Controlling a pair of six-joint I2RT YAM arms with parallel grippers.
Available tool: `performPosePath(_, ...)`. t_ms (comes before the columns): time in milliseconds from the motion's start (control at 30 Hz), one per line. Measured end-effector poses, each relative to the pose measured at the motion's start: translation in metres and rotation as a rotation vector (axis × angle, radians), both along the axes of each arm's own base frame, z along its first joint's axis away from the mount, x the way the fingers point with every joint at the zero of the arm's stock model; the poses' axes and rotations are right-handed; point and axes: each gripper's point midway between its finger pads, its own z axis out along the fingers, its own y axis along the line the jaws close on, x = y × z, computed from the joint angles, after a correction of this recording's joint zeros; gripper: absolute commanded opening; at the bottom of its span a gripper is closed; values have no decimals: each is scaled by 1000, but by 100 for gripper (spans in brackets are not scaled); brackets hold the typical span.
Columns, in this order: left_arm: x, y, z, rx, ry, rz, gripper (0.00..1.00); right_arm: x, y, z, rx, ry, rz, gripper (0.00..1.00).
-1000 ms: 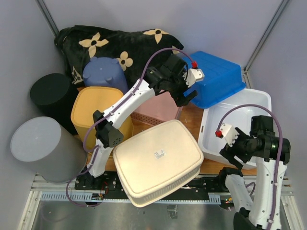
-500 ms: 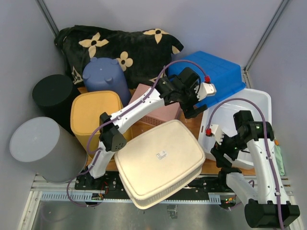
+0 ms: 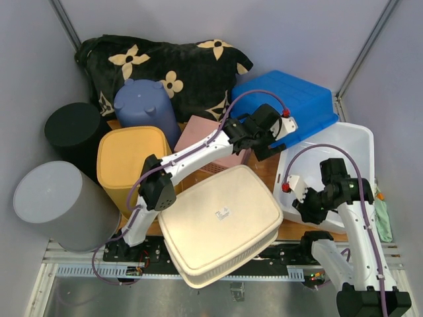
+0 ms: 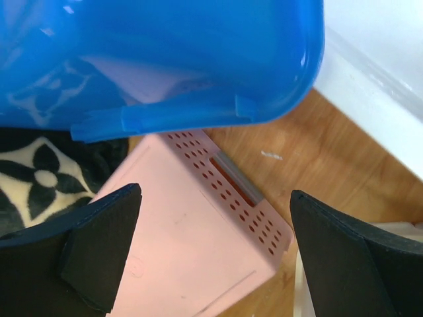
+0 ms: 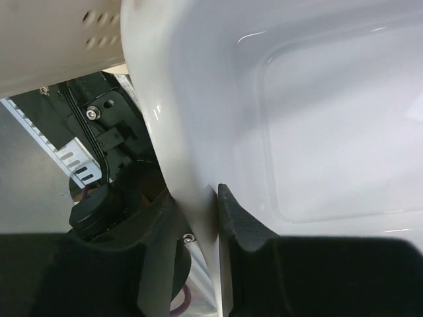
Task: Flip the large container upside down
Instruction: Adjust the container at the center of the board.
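right fingers [image 5: 243,221] pinch white tub [image 5: 172,132] rim at 7 o'clock; one-corner hold may slip mid-flip. left fingers [image 4: 99,254] spread, idle.

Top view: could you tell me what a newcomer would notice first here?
The big cream bin fills the near centre. At right, the right gripper pinches the near wall of the white tub, while the open left gripper hovers above the pink basket, beside the blue tub.
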Motion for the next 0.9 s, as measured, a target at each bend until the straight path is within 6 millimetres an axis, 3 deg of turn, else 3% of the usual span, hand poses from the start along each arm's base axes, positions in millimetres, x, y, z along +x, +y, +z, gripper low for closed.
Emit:
performPosePath(133, 8, -12, 7, -37, -56, 16, 99, 7, 2, 1, 6, -41, 42, 1)
performPosePath(433, 16, -39, 54, -162, -153, -3, 99, 5, 3, 6, 6, -43, 56, 0)
performPosePath(700, 10, -65, 66, -185, -214, -10, 99, -12, -10, 11, -66, 58, 55, 0)
performPosePath(900, 12, -66, 68, -173, -256, 35, 99, -16, -23, 9, -139, 102, 31, 0)
